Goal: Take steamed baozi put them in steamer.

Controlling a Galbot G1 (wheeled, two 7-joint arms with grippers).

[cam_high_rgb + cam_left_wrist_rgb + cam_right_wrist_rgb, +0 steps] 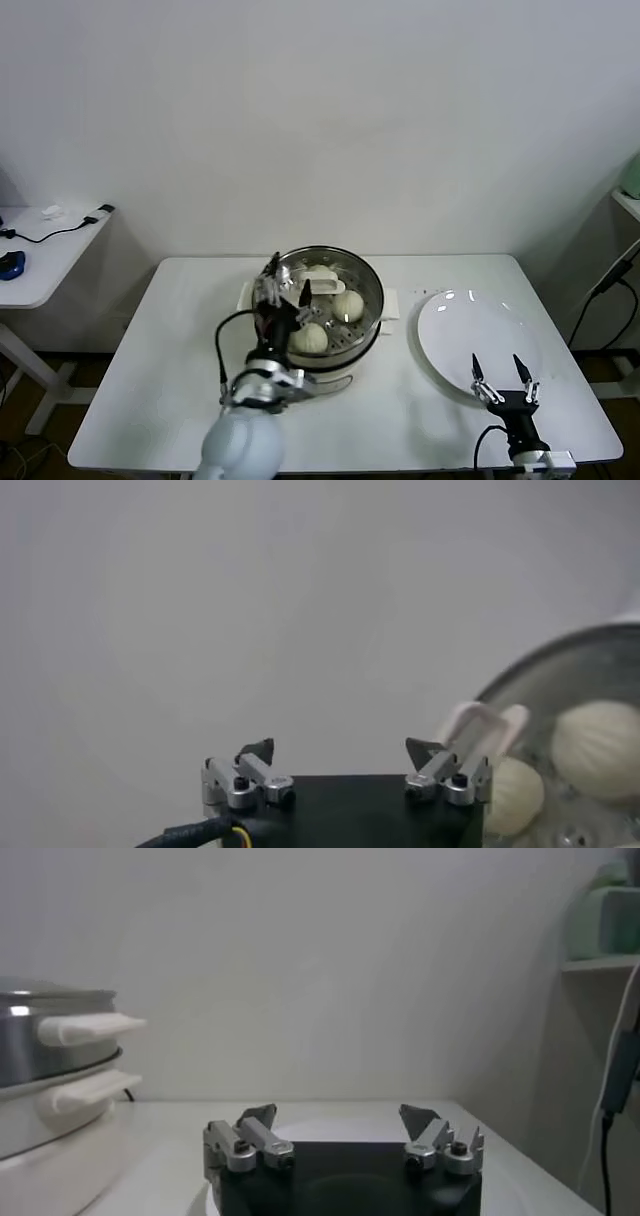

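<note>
The steamer [368, 285], a shiny steel pot on a cream base, stands mid-table. Three baozi show inside it: one at the back [318, 272], one in the middle [348, 305], one near the front [311, 340]. My left gripper [287, 285] hovers open over the pot's left side, with nothing between its fingers. In the left wrist view the open gripper [340, 752] has two baozi [598, 748] [515, 795] beside it inside the steamer's rim [560, 660]. My right gripper [497, 365] [338, 1116] stands open and empty over the near edge of the white plate [470, 320].
The plate lies right of the steamer [50, 1038] with nothing on it. A low side table [40, 250] with cables stands at far left. At far right are a shelf with a green object [605, 918] and a hanging black cable [610, 285].
</note>
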